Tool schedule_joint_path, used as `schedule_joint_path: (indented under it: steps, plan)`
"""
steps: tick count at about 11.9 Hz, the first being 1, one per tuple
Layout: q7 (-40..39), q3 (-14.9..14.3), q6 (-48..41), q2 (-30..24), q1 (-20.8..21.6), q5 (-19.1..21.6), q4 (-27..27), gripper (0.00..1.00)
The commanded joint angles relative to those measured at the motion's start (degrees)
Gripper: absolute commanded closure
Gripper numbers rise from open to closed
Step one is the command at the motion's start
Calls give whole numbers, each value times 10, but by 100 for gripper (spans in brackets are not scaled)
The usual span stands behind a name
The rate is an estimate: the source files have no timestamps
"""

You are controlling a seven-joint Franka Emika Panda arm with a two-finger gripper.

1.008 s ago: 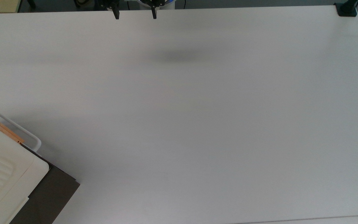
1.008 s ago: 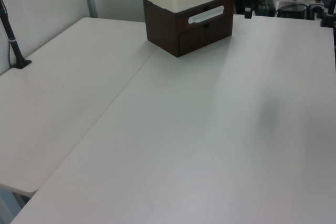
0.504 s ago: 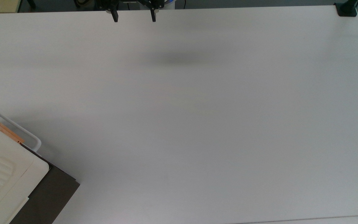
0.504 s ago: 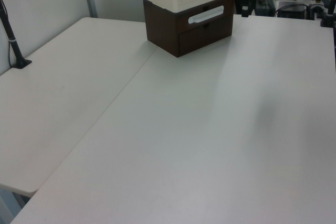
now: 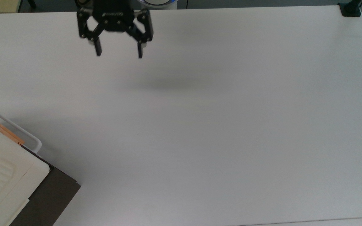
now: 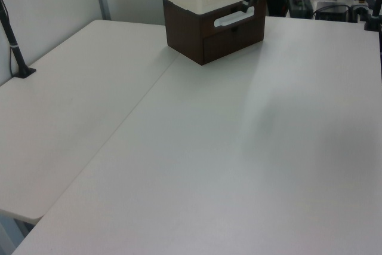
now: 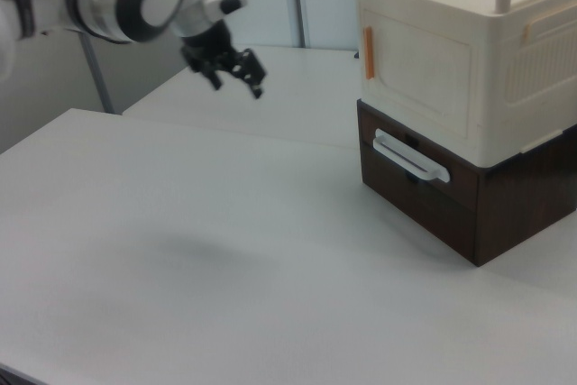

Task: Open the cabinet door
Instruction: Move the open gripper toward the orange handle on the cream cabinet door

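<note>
Gripper [image 5: 118, 53] wide open, empty, above table [image 5: 200, 125], well apart from cabinet door [image 7: 416, 65], prob. shut.

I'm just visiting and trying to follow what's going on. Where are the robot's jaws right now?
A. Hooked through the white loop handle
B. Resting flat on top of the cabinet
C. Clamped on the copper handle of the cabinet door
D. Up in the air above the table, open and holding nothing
D: the gripper hangs over the bare table, jaws spread and empty, well away from the cabinet and its shut cabinet door.
</note>
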Motion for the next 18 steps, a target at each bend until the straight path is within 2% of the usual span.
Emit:
schedule_joint_path:
  steps: [1, 4, 5, 7, 10, 18]
  plan:
    - [-4, -32, 144, 43, -12, -7, 15, 0]
    - [-1, -59, 247, 84, -16, 0, 20, 0]
    - [16, -64, 307, 109, -25, 0, 34, 0]
    - [46, -72, 365, 133, -36, -2, 44, 0]
    - [51, -77, 380, 155, -51, 0, 78, 0]
    - [109, -85, 384, 210, -52, -2, 153, 0]
